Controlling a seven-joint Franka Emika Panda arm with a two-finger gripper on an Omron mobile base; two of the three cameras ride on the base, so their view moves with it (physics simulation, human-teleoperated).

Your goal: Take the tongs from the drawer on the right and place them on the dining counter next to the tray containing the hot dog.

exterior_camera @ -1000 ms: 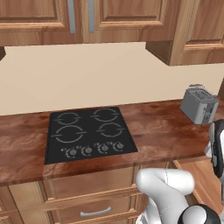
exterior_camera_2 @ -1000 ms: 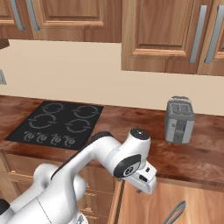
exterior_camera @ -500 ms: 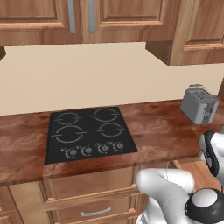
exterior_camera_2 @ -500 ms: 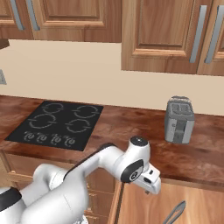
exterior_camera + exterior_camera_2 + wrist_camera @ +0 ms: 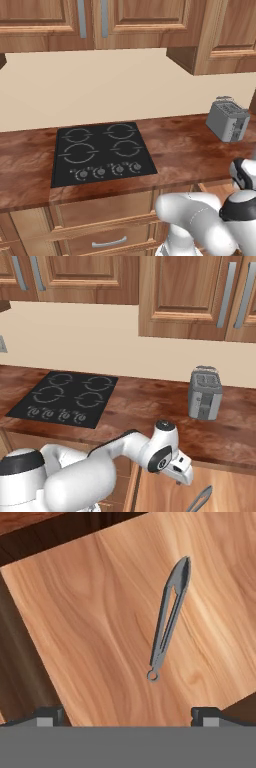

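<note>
Lying flat on the pale wood floor of the open drawer [image 5: 100, 627], the tongs [image 5: 169, 617] are seen from the hand view; the two thin grey arms are joined near a small ring at the lower end and run up to meet again at a pointed tip, with a narrow gap between them; the tongs are set at a slant, nearer the right side of the drawer floor than the left; dark drawer walls are seen along the left and upper edges of that view. The claw [image 5: 127, 714] is held above the drawer with its two dark fingertips [image 5: 49, 713] spread wide apart; nothing is gripped between them, and the tongs are not touched. From the right base view, the white arm [image 5: 145, 448] is bent down in front of the bench [image 5: 145, 406], and part of the tongs [image 5: 199, 501] is visible at the bottom edge on the drawer's wood. On the reddish-brown bench a black stovetop [image 5: 100, 152] is set flush, and a silver toaster [image 5: 227, 120] is stood well to its right, near the wall; wooden upper cabinets [image 5: 100, 22] with grey bar handles are hung above; a closed lower drawer front [image 5: 102, 227] with a curved silver handle is seen under the stovetop.
</note>
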